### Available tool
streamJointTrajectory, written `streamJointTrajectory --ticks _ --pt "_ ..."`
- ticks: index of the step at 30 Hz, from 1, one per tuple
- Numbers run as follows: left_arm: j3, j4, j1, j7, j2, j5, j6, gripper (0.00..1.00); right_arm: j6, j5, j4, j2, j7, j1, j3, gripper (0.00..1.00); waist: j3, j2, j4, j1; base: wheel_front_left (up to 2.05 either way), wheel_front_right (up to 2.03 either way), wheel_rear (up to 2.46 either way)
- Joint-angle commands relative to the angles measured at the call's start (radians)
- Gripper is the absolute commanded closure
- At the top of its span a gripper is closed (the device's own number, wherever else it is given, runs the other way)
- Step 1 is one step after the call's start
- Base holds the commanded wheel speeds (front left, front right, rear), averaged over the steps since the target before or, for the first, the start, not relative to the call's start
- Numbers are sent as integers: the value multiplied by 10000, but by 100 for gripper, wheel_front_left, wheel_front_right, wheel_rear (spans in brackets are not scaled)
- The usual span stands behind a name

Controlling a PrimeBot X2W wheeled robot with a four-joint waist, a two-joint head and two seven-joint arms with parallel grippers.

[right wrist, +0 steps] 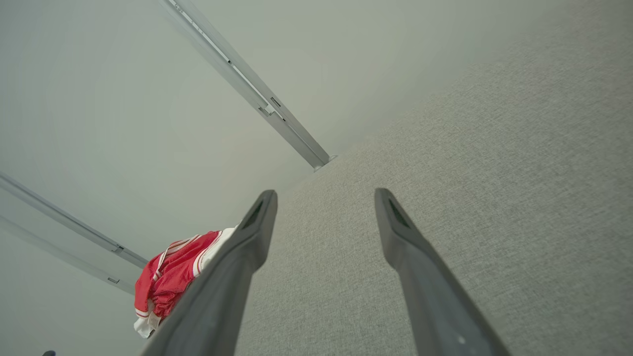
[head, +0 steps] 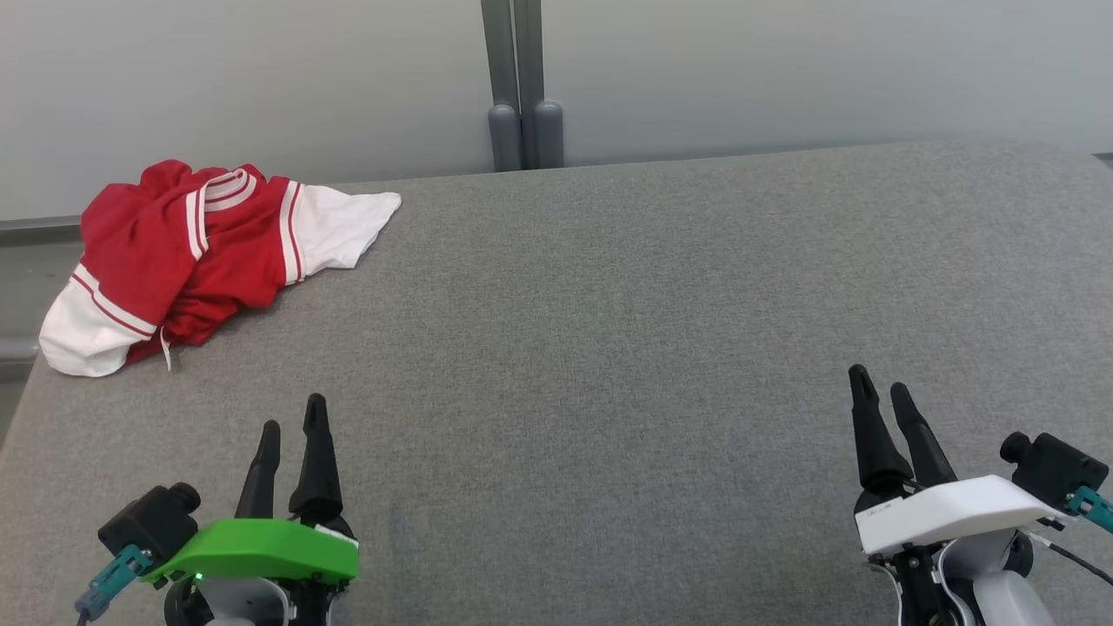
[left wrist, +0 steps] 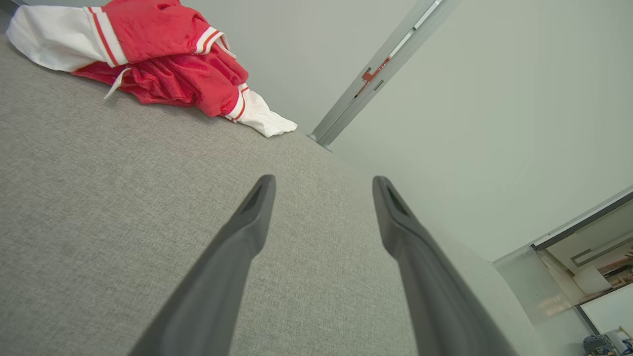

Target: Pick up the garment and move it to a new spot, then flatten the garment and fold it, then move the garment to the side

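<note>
The crumpled red-and-white garment [head: 191, 252] lies at the grey table's [head: 609, 348] far left corner (white parts at both ends). The left end effector [head: 292, 413] and right end effector [head: 878, 380] sit released, empty, near the front edge.

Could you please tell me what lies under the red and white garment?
The crumpled garment rests on the grey table, near its far left corner. Its folds cover whatever may lie beneath, so nothing else can be confirmed.
</note>
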Motion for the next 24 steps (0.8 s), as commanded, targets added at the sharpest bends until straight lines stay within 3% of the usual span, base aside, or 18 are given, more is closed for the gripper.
streamJointTrajectory --ticks 1,24 --pt "-38 -66 26 -99 78 399 44 0 5 -356 -113 -59 -131 0 63 0 -7 0 -4 -1 0 0 0" --pt "-215 117 263 -709 102 3135 225 0 6 -3183 159 -78 -737 112 367 0 -65 0 -34 -1 0 0 0"
